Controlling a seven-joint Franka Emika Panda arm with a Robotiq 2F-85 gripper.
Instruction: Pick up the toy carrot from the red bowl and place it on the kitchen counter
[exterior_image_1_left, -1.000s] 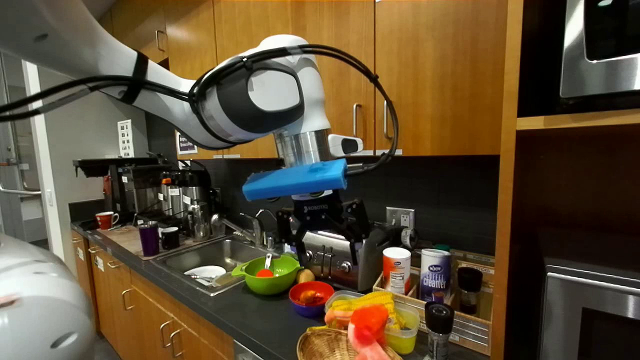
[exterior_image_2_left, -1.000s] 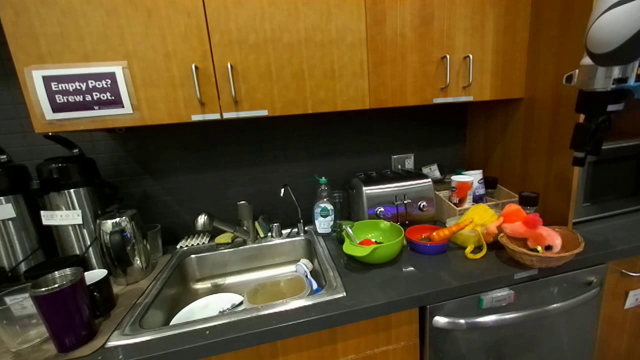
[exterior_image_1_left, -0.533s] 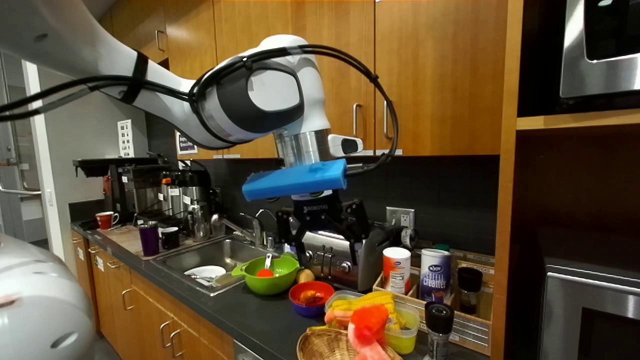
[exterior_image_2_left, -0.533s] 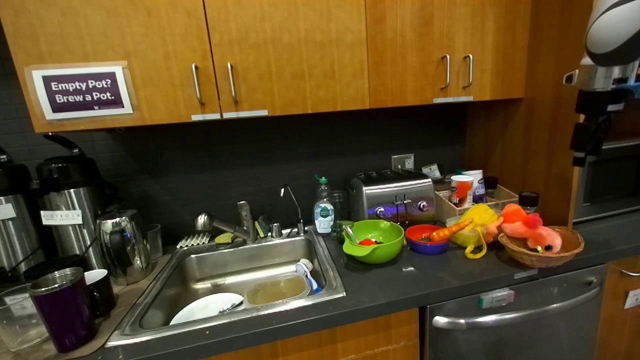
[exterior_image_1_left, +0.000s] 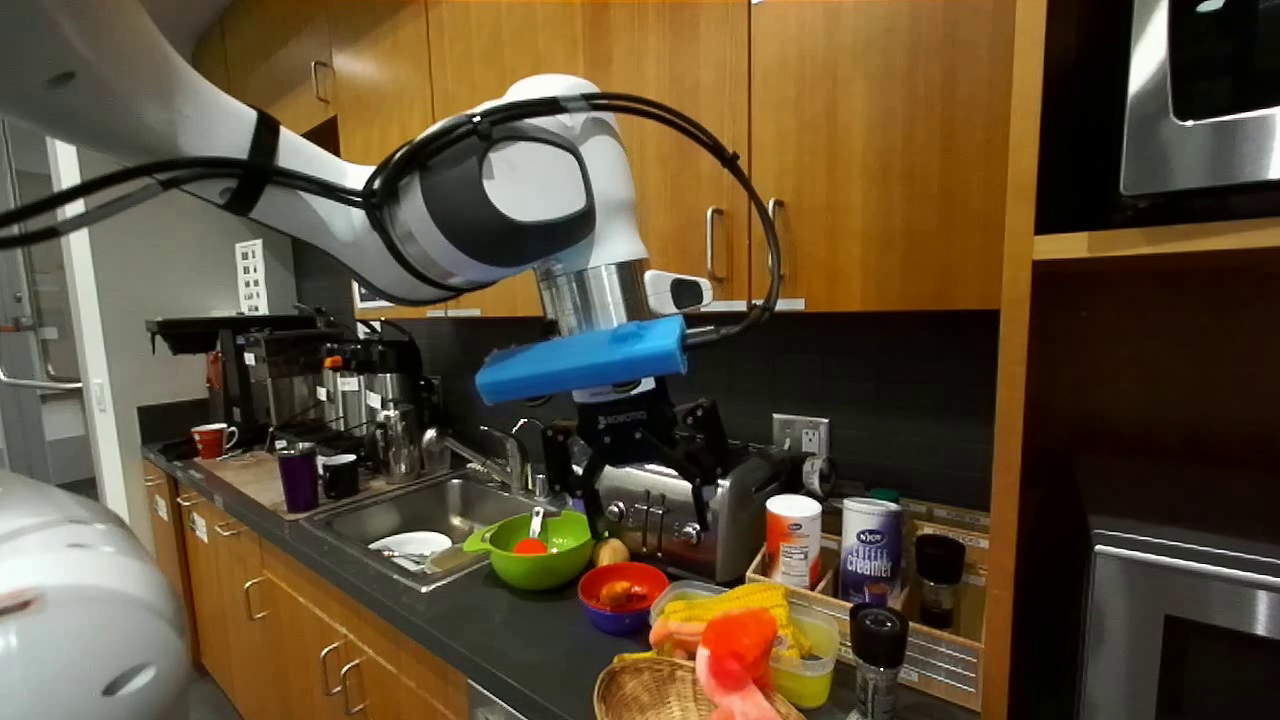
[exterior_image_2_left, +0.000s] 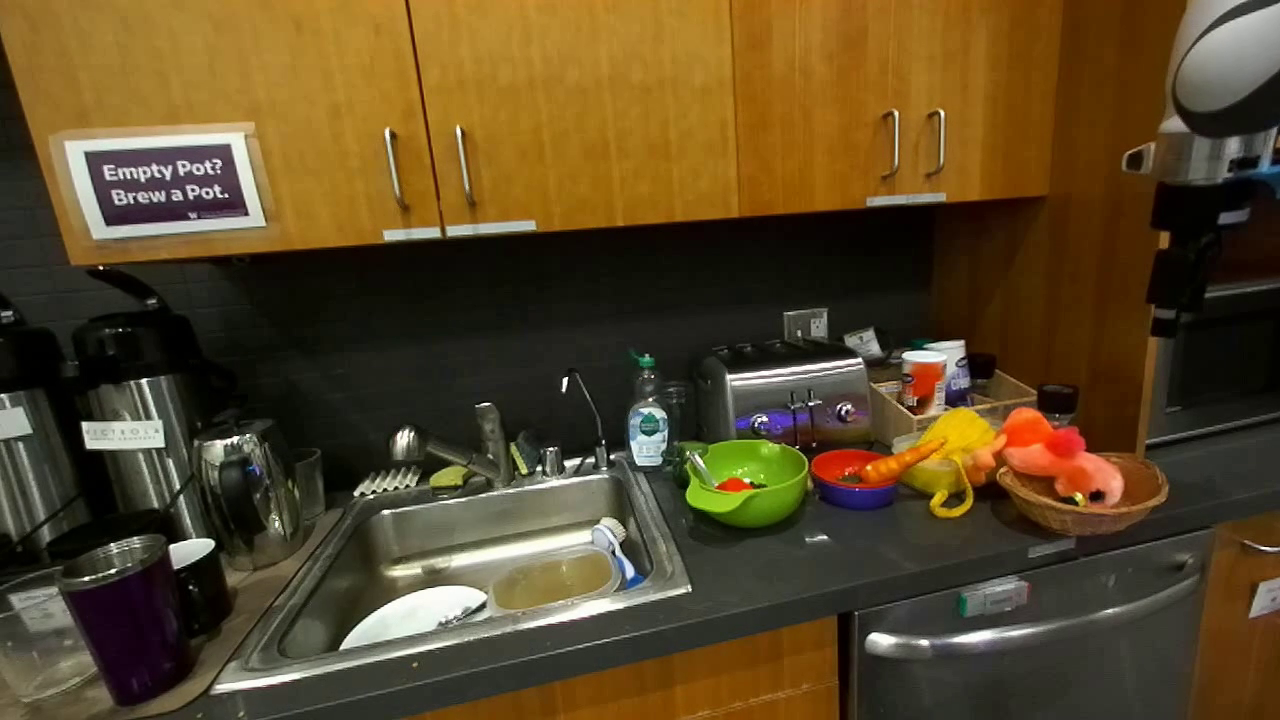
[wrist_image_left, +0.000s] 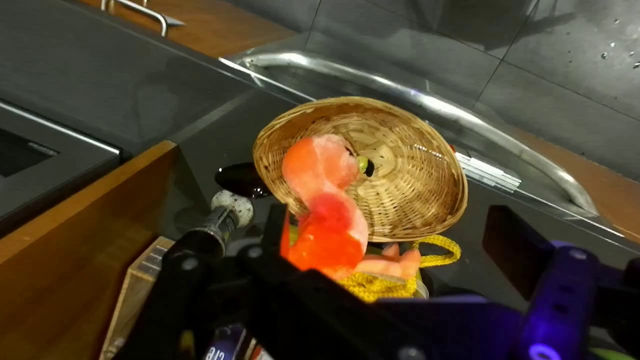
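Note:
The orange toy carrot leans in the red bowl, one end raised past the rim toward the yellow knitted toy. In an exterior view, the carrot shows nearly end-on inside the red bowl. The red bowl sits on a blue bowl on the dark counter. My gripper is open and empty, well above the counter objects. It also shows edge-on in an exterior view. In the wrist view its spread fingers frame other toys; carrot and red bowl are hidden there.
A green bowl stands beside the red bowl. The wicker basket holds a pink plush bird. A yellow knitted toy lies in a clear tub. Behind are a toaster and a wooden condiment tray. The sink is farther along.
The arm and open gripper have shifted slightly within the last half second, a little leftward in an exterior view. The carrot, bowls and other objects have not moved.

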